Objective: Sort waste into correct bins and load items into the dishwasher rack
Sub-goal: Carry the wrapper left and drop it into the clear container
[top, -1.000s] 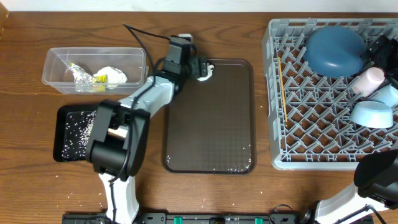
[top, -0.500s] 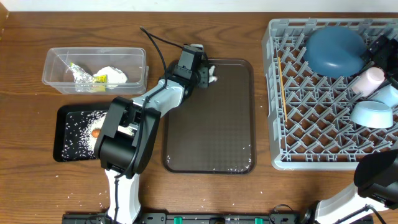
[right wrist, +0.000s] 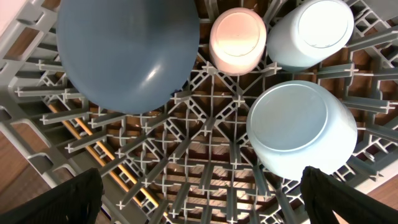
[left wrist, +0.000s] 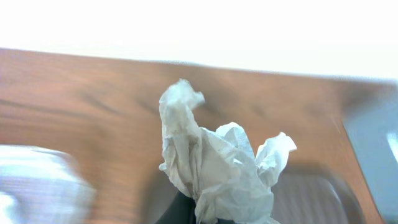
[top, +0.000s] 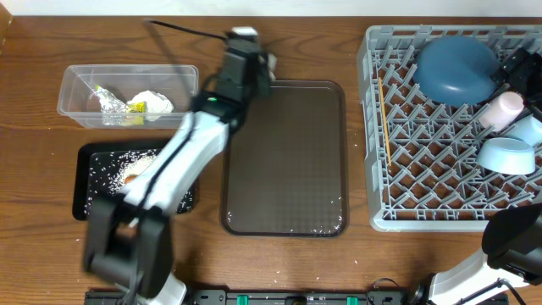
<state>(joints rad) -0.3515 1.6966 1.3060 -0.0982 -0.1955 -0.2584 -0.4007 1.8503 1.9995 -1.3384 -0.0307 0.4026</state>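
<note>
Back left: plastic tub (top: 127, 89), with wrapper (top: 106, 102) at its left and tissue (top: 154, 102) just right of it, both inside. Directly in front of the tub: shallow tray (top: 83, 203), holding rice grains (top: 102, 180) and a carrot piece (top: 131, 179). Centre: serving tray (top: 288, 157), with a few more grains along its front edge. Right: dishwasher rack (top: 449, 199). In the rack: round dish (top: 456, 68) at the back, two cups (top: 506, 108) right of it, bowl (top: 506, 155) in front of the cups, chopsticks (top: 384, 110) along the left side. Left gripper (top: 250, 63) sits over the serving tray's back-left corner, between tub and tray, pinching a second tissue (left wrist: 217, 168).
</note>
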